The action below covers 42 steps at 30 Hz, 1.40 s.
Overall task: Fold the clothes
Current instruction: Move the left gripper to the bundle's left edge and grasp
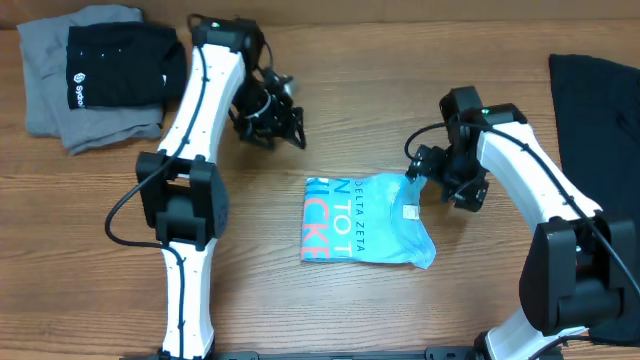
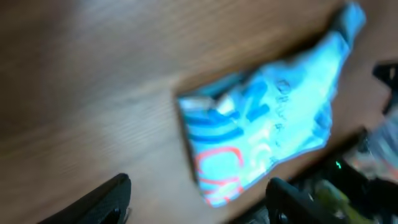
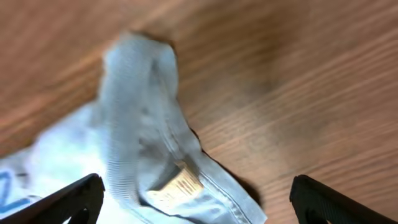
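Observation:
A light blue T-shirt (image 1: 368, 220) with white and pink lettering lies folded into a small rectangle at the table's middle. It shows blurred in the left wrist view (image 2: 267, 130), and its collar with a tan label shows in the right wrist view (image 3: 155, 162). My left gripper (image 1: 270, 125) is open and empty, above the table up and left of the shirt. My right gripper (image 1: 440, 180) is open and empty, just above the shirt's upper right corner. A black garment (image 1: 115, 62) lies folded on a grey one (image 1: 50, 100) at the far left.
A dark garment (image 1: 598, 120) lies spread at the table's right edge. The table (image 1: 380, 90) is brown wood.

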### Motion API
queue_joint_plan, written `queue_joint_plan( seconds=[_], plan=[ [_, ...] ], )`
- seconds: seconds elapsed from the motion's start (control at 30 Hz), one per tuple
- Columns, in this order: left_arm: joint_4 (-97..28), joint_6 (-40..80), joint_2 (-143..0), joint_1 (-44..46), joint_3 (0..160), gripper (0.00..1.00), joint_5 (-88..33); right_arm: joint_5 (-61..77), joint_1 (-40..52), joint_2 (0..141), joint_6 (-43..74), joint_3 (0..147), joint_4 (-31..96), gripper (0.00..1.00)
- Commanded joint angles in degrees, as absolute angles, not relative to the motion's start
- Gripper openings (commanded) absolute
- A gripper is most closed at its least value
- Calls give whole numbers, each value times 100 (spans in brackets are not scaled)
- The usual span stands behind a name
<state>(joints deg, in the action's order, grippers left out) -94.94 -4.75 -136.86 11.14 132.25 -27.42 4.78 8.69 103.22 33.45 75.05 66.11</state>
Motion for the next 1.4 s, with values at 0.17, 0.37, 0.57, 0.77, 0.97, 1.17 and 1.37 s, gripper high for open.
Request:
queue_joint_plan(
  seconds=[0.17, 0.37, 0.57, 0.77, 0.97, 1.17, 1.37],
  plan=[
    [-9677, -510, -13098, 1358, 13170, 74, -2974, 309, 220, 10136, 3229, 8149, 6733, 100],
    [-9684, 176, -12359, 1282, 13063, 79, -1844, 309, -357, 10092, 3120, 8152, 6748, 100],
    [-9682, 279, -11290, 1356, 12293, 82, -1772, 303, -523, 10092, 3124, 8149, 6726, 100],
    [-9122, 279, -10481, 1393, 10615, 93, -2156, 309, -523, 10092, 3127, 8149, 6573, 100],
    [-7225, 126, -10462, 1551, 8248, 94, -3518, 307, -523, 10092, 3124, 8149, 6569, 100],
    [-5690, 270, -10462, 1581, 7024, 97, -3903, 305, -523, 10092, 3103, 8149, 6569, 100],
    [-5057, 993, -10471, 1581, 6340, 95, -3542, 309, -523, 10092, 3107, 8149, 6523, 100]
  ],
)
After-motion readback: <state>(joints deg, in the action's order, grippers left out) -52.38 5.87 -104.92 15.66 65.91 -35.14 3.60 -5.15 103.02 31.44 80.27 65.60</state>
